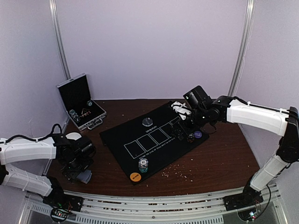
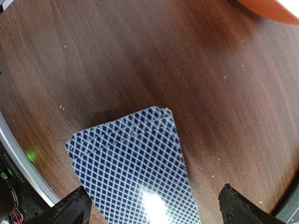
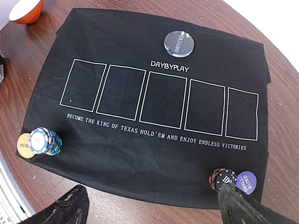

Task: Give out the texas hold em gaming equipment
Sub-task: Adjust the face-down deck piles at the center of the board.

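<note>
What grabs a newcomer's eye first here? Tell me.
The black mat with five white card outlines fills the middle of the table. A chip stack stands at its near corner, and blue-backed cards sit below the left end effector, near left.

Card backs (image 2: pixel 133 161): navy, white diamond lattice. Surface (image 2: pixel 140 56): dark brown wood grain. Mat (image 3: pixel 140 156): black, white outlined boxes, white lettering. Clear disc (image 3: pixel 179 43); orange disc (image 3: pixel 22 146); purple disc (image 3: pixel 246 182). Chip stack (image 3: pixel 45 141): blue-white edge stripes. Bowl (image 3: pixel 25 10): red-orange outside, white inside.
</note>
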Motion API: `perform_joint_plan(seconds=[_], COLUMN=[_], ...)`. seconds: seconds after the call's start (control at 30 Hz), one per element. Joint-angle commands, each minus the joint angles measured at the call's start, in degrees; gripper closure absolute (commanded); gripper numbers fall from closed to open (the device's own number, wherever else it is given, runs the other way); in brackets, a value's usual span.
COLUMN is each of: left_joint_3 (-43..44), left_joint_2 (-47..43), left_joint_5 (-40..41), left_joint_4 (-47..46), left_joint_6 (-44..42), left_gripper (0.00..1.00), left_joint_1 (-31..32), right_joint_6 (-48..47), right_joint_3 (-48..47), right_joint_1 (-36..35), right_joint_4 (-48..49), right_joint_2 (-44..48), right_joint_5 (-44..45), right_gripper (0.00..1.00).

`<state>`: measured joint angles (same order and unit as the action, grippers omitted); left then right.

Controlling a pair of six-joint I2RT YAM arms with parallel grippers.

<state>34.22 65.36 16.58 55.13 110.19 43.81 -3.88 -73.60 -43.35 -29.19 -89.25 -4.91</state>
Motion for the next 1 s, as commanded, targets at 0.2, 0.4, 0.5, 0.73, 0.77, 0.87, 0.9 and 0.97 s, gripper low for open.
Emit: perform_joint_plan(seconds=[0.2,0.4,0.5,0.73,0.77,0.87,0.9,0.97], left_joint_3=[-2.0,-4.7,-4.8,-3.7,-3.3,-1.7,-1.0,0.2], left_joint_2=[4.9,5.5,5.9,6.8,6.9,8.6,9.3,10.7], left_joint_5=[-2.0,-1.7,-0.8,-0.3,0.0,0.6,0.7,0.1], left_joint_4=[-3.3,-6.4,-7.5,-10.3,-11.6,-14.6,-15.5,-19.1], left_joint_6=[0.4,-2.0,-3.6,-9.8,-12.2,-20.6,-23.4,-30.9], left_gripper=[0.02,0.06,0.12,0.32,0.33,0.34,0.34,0.34], left_joint_1=[-1.5,-2.2,-2.3,-2.3,-2.3,-2.3,-2.3,-2.3], right_joint_6=[-0.4,-0.3,-0.3,-0.3,-0.3,-0.5,-0.6,-0.7], right_joint_3=[-0.1,-0.1,-0.4,-0.9,-1.0,-1.3,-1.4,-1.5], right_joint_1=[-0.6,-0.8,-0.9,-1.4,-1.3,-1.4,-1.4,-1.3], right_joint_4=[-1.5,-1.8,-2.1,-2.4,-2.5,-3.0,-3.1,-3.4], right_joint_2=[1.2,1.2,0.8,0.4,0.4,0.3,0.3,0.3], right_joint_5=[1.0,1.3,1.7,2.4,2.5,2.8,2.9,3.2], right_gripper=[0.01,0.01,0.01,0.01,0.01,0.01,0.01,0.01])
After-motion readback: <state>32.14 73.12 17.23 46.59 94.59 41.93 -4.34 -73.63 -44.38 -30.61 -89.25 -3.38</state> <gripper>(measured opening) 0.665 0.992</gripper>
